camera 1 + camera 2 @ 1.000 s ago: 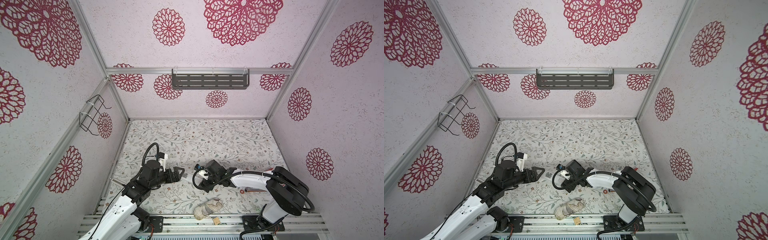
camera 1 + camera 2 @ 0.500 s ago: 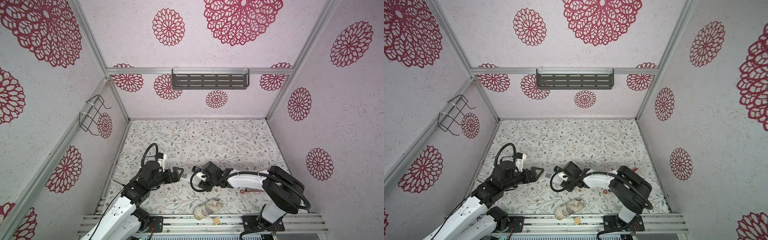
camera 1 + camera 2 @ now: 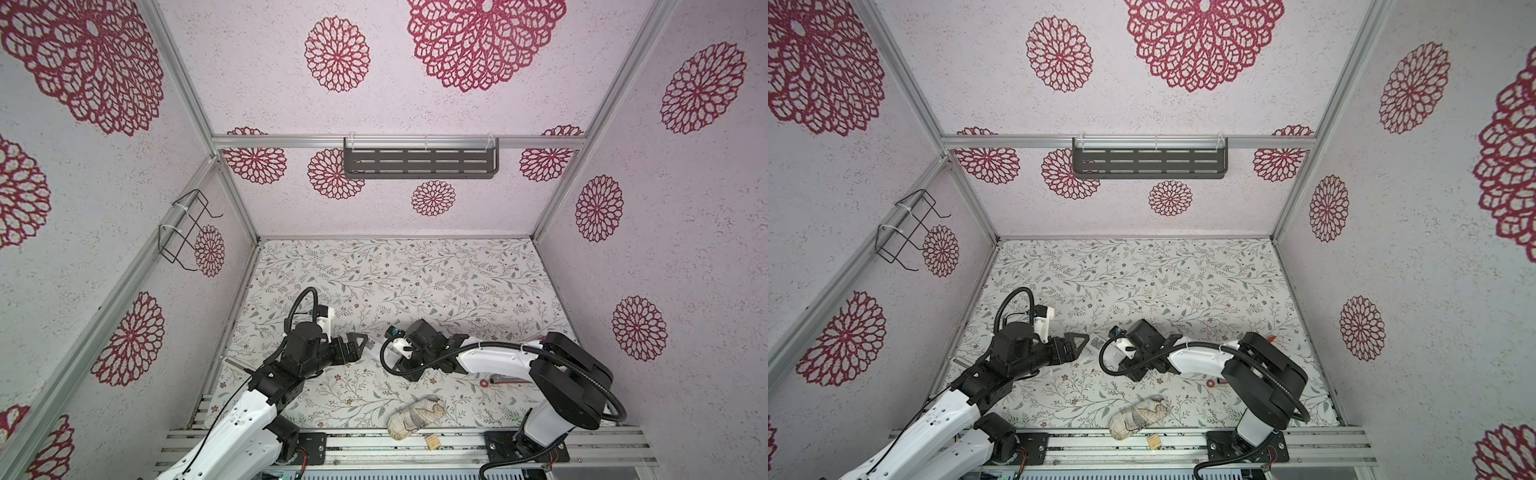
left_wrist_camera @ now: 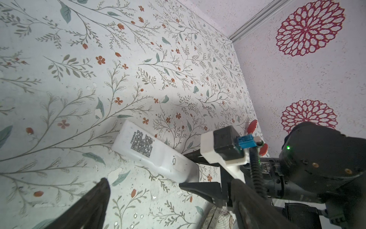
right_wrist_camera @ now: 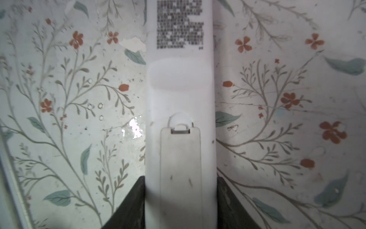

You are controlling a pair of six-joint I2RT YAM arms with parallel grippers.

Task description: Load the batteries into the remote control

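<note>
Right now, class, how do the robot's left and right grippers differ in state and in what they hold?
The left gripper is open; the right gripper is shut on the remote control. The left gripper holds nothing and stands apart from the remote control; the right gripper clamps its battery-cover end. Both have black fingers and face the remote control.

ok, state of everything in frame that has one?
remote control: back up, clamped at its cover end.
battery cover: on, closed.
right gripper: shut on the remote control.
left gripper: open, holding nothing, near the remote's sticker end.
cloth bundle: crumpled, at the table's front edge.
ring-ended tool: lying flat by the right arm.
batteries: not visible.
</note>
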